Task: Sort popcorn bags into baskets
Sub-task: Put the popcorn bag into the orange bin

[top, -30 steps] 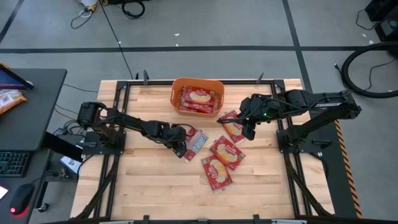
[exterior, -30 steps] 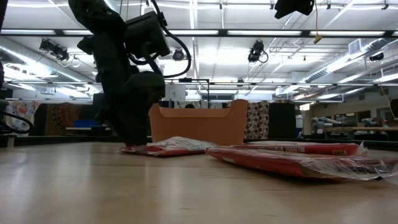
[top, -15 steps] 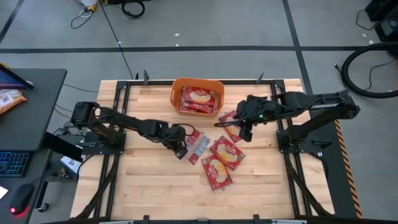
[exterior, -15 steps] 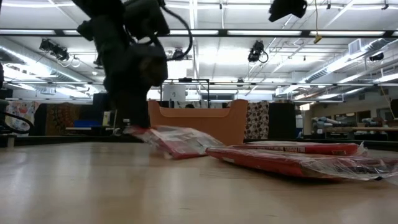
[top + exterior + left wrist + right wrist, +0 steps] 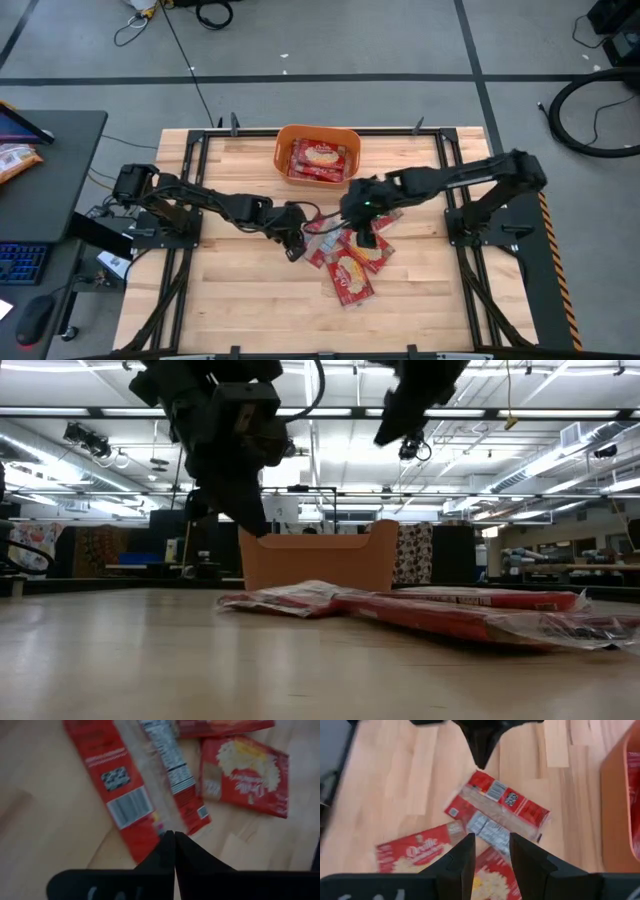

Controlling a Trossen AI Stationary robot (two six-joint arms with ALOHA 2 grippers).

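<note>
The orange basket (image 5: 317, 157) at the table's 12 o'clock edge already holds a few popcorn bags (image 5: 318, 160) — the rest lie loose mid-table (image 5: 350, 262) on the pale wood table (image 5: 230, 300). Left gripper (image 5: 292, 240) is pinched closed and empty; right gripper (image 5: 366, 238) hovers with fingers parted. Warehouse lights glare behind.

Counted from high view: 1 orange basket (image 5: 282, 150); approx 2 popcorn bags inside it (image 5: 318, 160), overlapping, exact no. hard to tell; approx 4 more bags loose on table (image 5: 348, 276), partly hidden by arms, so count uncertain; 2 arms, 2 grippers, left (image 5: 297, 232) & right (image 5: 358, 222); 1 wooden table (image 5: 250, 300).
</note>
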